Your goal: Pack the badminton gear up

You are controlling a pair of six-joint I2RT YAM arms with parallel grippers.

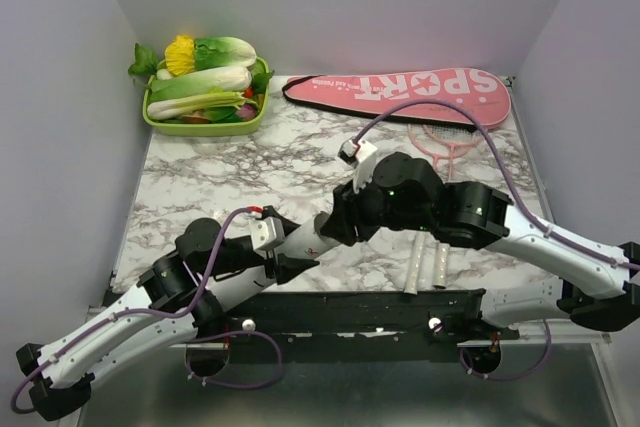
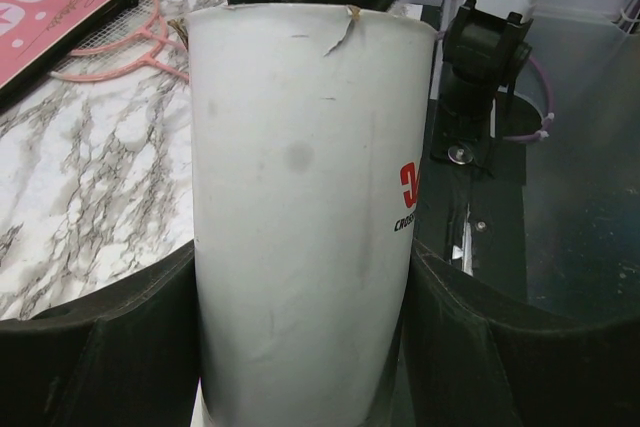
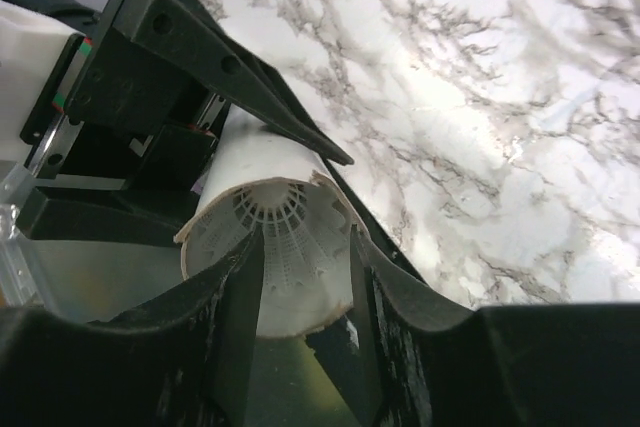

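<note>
Left gripper (image 2: 300, 337) — arm angled inward, clamped on white tube (image 2: 300, 167) at the marble table (image 1: 250, 167) near edge. Right gripper (image 3: 305, 287) — at the tube mouth, fingers flanking a shuttlecock (image 3: 290, 232); grip indeterminable.

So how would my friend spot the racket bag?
Look along the far edge of the marble table, right of the green tray of vegetables. The cover is long, pink and racket-shaped, with white SPORT lettering, unlike the thin rackets beside it.
</note>
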